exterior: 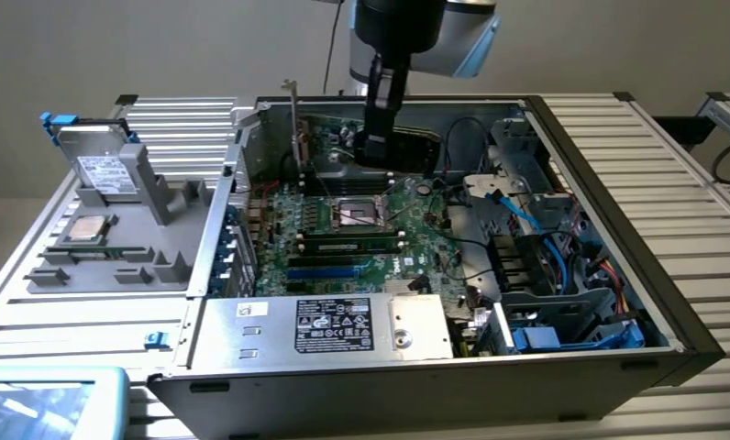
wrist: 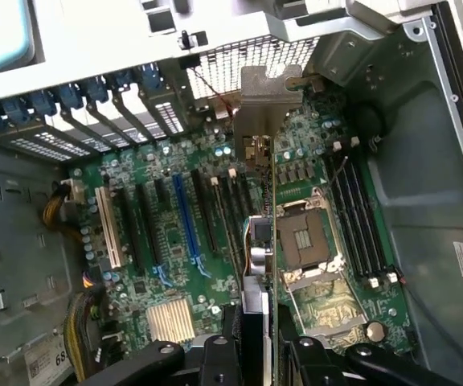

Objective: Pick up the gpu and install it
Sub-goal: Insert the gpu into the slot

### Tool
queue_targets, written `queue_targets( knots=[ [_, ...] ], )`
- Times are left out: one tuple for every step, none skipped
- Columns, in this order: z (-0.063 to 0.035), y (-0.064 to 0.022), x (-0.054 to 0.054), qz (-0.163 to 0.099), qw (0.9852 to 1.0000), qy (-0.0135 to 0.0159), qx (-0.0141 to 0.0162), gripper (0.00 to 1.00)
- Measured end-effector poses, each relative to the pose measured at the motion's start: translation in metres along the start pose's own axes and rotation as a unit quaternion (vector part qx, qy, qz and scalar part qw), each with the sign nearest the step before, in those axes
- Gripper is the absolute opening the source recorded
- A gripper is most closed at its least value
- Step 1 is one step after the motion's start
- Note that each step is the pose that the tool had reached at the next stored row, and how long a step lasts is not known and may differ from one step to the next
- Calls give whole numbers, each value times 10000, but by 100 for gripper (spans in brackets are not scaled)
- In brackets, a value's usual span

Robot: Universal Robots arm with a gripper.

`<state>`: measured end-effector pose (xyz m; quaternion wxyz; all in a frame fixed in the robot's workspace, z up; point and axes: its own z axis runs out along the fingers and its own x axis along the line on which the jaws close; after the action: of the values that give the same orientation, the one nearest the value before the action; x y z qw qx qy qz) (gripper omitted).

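My gripper [exterior: 375, 139] is clamped on the gpu [exterior: 412, 147], one finger on each face of the card. In the wrist view the gripper [wrist: 257, 354] has the gpu [wrist: 262, 233] running edge-on away from it, so I am holding it by the end opposite its metal bracket [wrist: 268, 96].

I hold the card upright on its long edge because that is how it has to meet the motherboard [exterior: 340, 234], connector edge down. It hangs inside the open case [exterior: 610, 229], over the far part of the board, just beyond the CPU socket [exterior: 355, 213]. The bracket points towards the case wall on the exterior view's left, where the row of slot covers [wrist: 79, 104] sits; it has to end up against that wall.

Seen from the wrist, the card's green edge lies at a slant to the expansion slots [wrist: 187, 213], between the black ones and the CPU socket [wrist: 304, 241]. That does not yet look like a line-up over one slot. I judge the card lifted and brought over the board but not seated.

On the exterior view's left, outside the case, a grey parts holder [exterior: 157, 215] carries a hard drive [exterior: 100, 170], well apart from my work.
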<state>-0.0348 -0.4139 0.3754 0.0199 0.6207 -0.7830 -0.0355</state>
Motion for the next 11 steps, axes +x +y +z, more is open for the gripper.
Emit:
queue_targets(
  knots=[
    [0, 0, 0, -87, 10000, 15, 1, 28],
    [1, 0, 0, -164, 9999, 34, 4, 28],
    [2, 0, 0, -240, 9997, 59, 7, 28],
    [4, 0, 0, -298, 9995, 89, 12, 28],
    [4, 0, 0, -353, 9993, 124, 18, 28],
    [5, 0, 0, -409, 9990, 162, 24, 28],
    [6, 0, 0, -466, 9987, 201, 31, 28],
    [7, -1, 0, -527, 9983, 232, 36, 28],
    [10, -1, 0, -605, 9979, 249, 39, 28],
    [14, -2, 1, -697, 9972, 258, 41, 28],
    [17, -2, 1, -785, 9965, 265, 42, 28]
  ],
)
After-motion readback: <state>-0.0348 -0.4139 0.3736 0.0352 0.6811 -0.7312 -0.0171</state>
